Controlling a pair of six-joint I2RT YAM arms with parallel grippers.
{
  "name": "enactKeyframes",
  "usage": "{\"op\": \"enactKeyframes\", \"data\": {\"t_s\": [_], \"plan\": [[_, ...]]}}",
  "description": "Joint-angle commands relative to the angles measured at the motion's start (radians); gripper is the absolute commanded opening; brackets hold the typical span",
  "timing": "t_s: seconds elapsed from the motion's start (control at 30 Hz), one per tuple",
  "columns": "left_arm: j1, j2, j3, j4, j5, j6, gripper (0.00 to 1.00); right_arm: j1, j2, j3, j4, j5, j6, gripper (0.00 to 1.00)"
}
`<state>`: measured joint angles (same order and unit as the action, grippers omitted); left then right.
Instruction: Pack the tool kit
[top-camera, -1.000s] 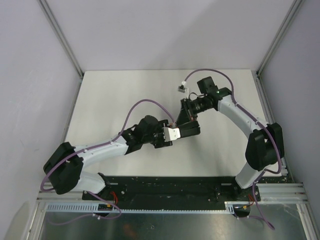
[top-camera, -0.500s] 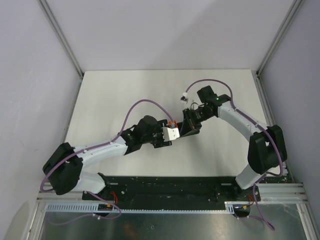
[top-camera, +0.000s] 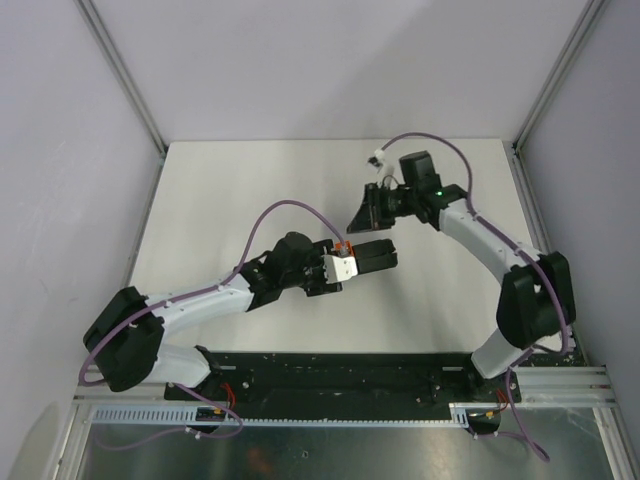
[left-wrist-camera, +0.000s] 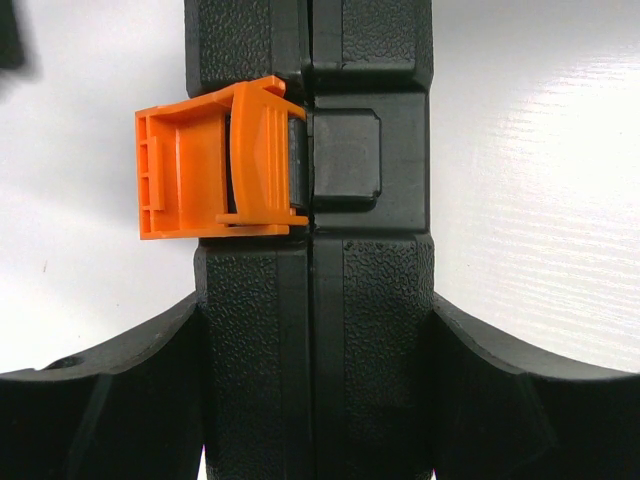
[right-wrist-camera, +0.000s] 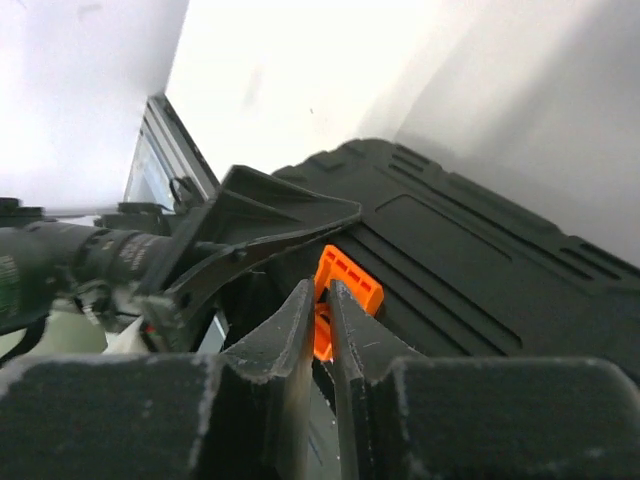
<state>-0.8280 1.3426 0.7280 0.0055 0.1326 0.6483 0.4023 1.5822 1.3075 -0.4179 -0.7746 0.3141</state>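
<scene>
The tool kit (top-camera: 376, 256) is a black textured case, closed, with its two halves meeting at a seam (left-wrist-camera: 310, 350). My left gripper (top-camera: 350, 263) is shut on it, one finger (left-wrist-camera: 100, 400) on each side of the case's edge (left-wrist-camera: 315, 380). The orange latch (left-wrist-camera: 215, 160) sticks out left of the seam, leaving the catch block (left-wrist-camera: 345, 160) on the other half bare. My right gripper (top-camera: 357, 221) hovers just behind the case, not touching it. Its fingertips (right-wrist-camera: 318, 290) are almost together with nothing between them, and the orange latch (right-wrist-camera: 350, 275) lies just beyond. No loose tools show.
The white table (top-camera: 230, 200) is bounded by grey walls with aluminium posts at the back corners (top-camera: 160, 150). A purple cable (top-camera: 270, 215) loops over the left arm. The black base rail (top-camera: 340, 375) runs along the near edge.
My right gripper has pulled back from the latch toward the far side, its fingers parting slightly. The case in my left gripper has barely moved.
</scene>
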Motion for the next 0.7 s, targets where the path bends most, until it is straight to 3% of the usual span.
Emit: {"op": "enactKeyframes", "data": {"t_s": [0.0, 0.27, 0.67], "plan": [[0.018, -0.003, -0.027, -0.070, -0.036, 0.001, 0.00, 0.061, 0.061, 0.029, -0.023, 0.026, 0.000, 0.15], [0.019, 0.013, -0.018, -0.071, -0.032, -0.006, 0.00, 0.111, 0.048, 0.011, -0.232, 0.044, -0.084, 0.11], [0.026, 0.023, -0.013, -0.070, -0.030, -0.010, 0.00, 0.106, -0.048, -0.077, -0.304, 0.112, -0.084, 0.10]]}}
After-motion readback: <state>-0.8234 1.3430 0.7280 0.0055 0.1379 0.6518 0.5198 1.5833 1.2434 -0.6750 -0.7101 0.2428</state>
